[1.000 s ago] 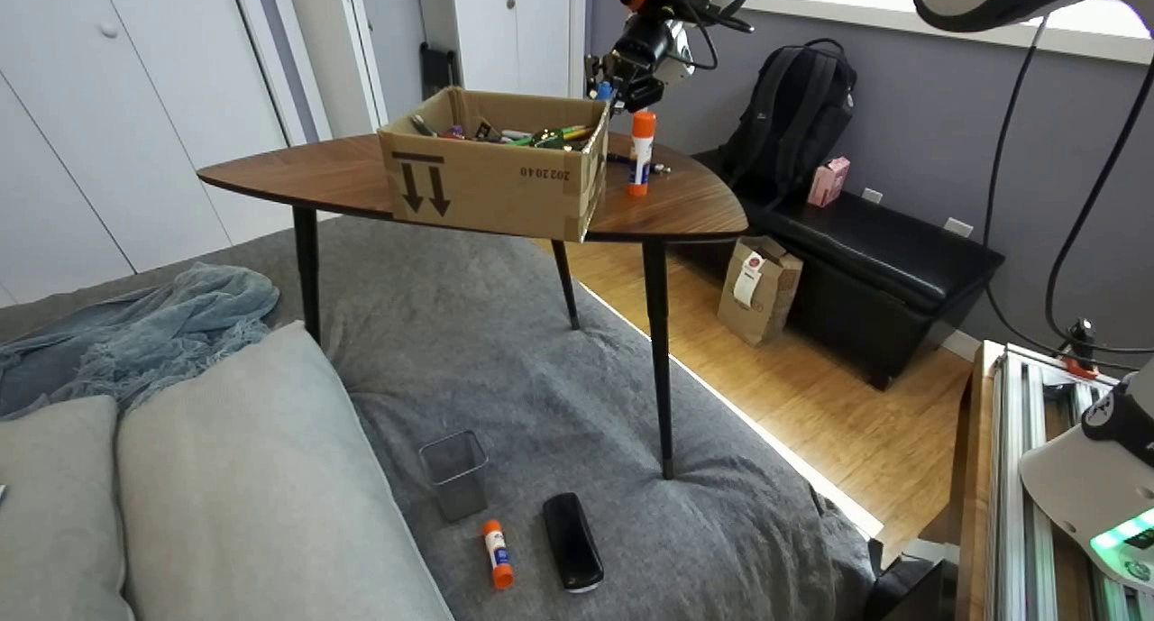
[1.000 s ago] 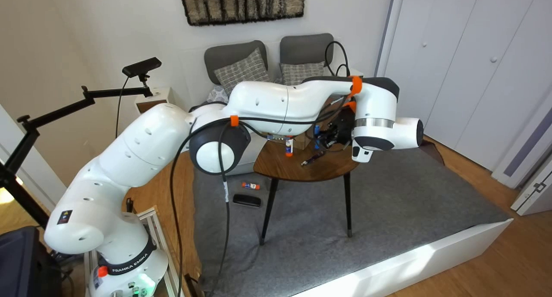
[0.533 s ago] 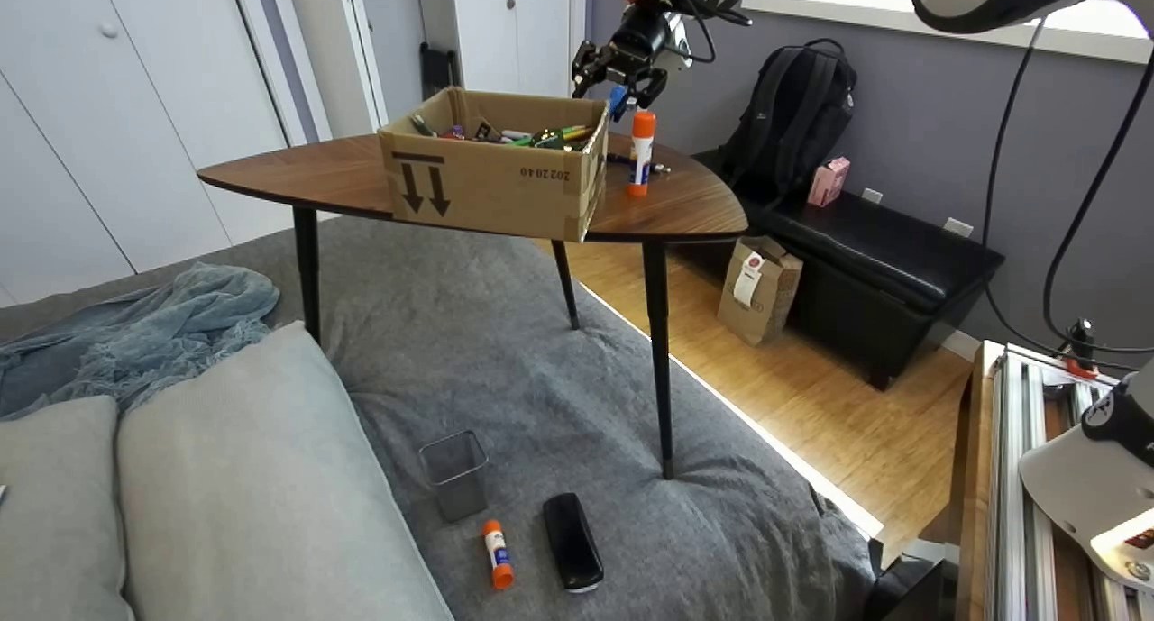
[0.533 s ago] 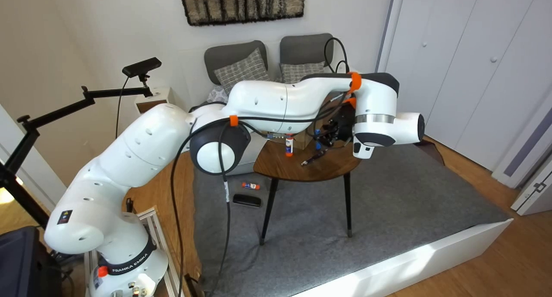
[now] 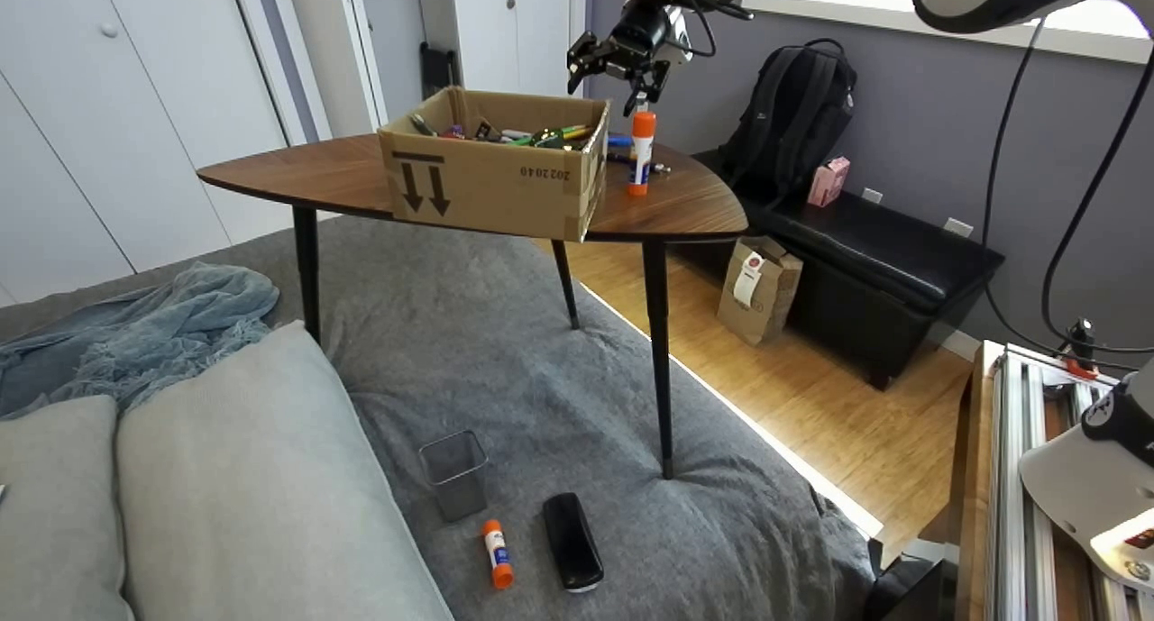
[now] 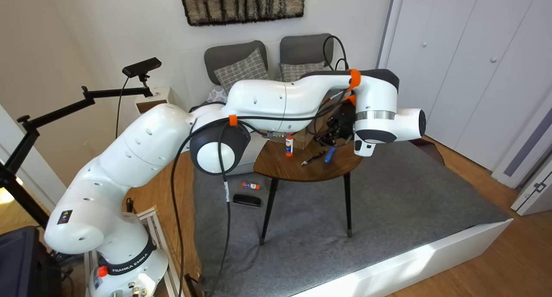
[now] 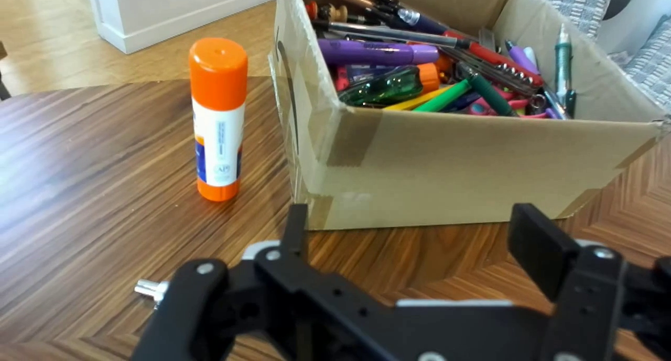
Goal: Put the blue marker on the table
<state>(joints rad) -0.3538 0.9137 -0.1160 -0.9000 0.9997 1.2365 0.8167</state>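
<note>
Plainly, a slim blue marker [image 6: 330,154] is laid on the table [image 6: 280,167], long axis slanted up rightward in an exterior view, claw [image 7: 411,219] spread wide

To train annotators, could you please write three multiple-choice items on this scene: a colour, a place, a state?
1. What colour is the cap of the upright white tube on the brown wooden table?
A) green; B) orange; C) purple
2. Where is the slim blue pen-shaped marker?
A) brown cardboard box; B) grey bed; C) same table
3. How is the black pincer?
A) open; B) fully shut; C) shut on the tube

1 B: the wrist view shows orange.
2 C: an exterior view shows it there.
3 A: the wrist view shows jaws wide apart.
</note>
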